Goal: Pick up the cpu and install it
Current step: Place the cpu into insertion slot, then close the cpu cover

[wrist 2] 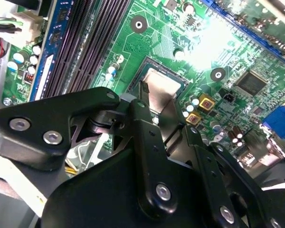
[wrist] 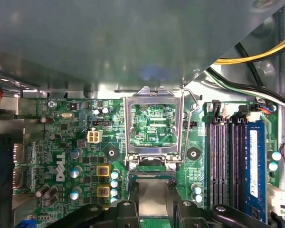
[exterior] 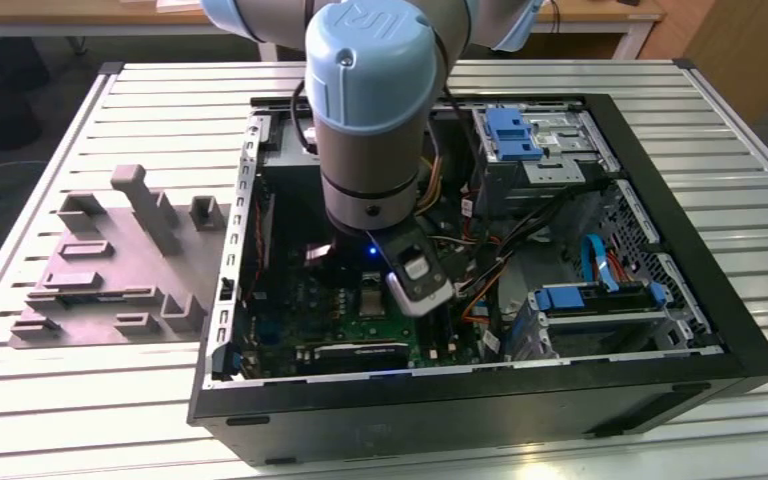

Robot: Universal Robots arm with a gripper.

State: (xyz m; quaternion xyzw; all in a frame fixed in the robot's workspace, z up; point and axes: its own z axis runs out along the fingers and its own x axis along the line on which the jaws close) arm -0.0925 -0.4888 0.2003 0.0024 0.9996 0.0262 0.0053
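The cpu (wrist: 152,198), a small square chip with a pale silver top, lies flat at the motherboard socket (wrist 2: 167,72) inside the computer case. My gripper (wrist: 153,190) reaches down over it, one black finger (wrist: 134,191) against each of two opposite edges, shut on the chip. In the second wrist view the cpu (wrist 2: 161,88) shows between the same fingertips (wrist 2: 143,91), within the socket's dark border. The socket's metal frame (wrist: 154,102) stands tilted up, and green board shows through its window. In the exterior view my arm (exterior: 371,130) reaches down into the case.
The black case (exterior: 704,300) lies open on a slatted table, with cables, blue drive brackets (exterior: 511,130) and a grey metal box (wrist: 109,42) inside. Memory slots (wrist: 228,161) run beside the socket. A grey moulded fixture (exterior: 117,260) sits at the exterior view's left.
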